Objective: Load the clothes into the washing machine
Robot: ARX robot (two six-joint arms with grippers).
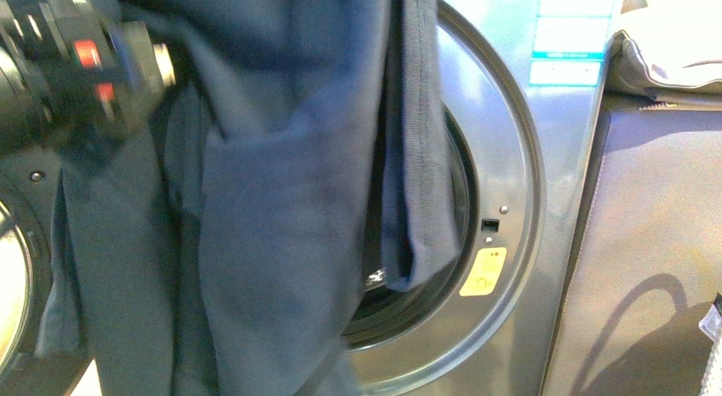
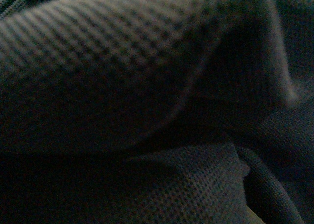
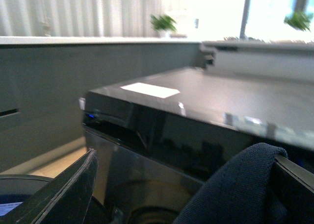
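Front view: one navy garment (image 1: 272, 200) over one washer (image 1: 511, 157); right fingers (image 3: 73, 194) apart; left fingers' state unclear

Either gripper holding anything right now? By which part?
The clothes hang from up by the left arm, but its fingers are hidden: grip cannot be told. Right gripper is open, a fold resting against one finger.

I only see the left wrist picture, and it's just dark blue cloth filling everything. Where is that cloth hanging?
Observer: In the front view the clothes hang before the washing machine, one fold reaching into its round opening.
Operator: Is the other pincer holding it?
Observer: The right pincer stands open; cloth drapes over one finger.
Operator: Anything beside the machine?
Observer: A beige cloth bundle lies on the cabinet to its right.
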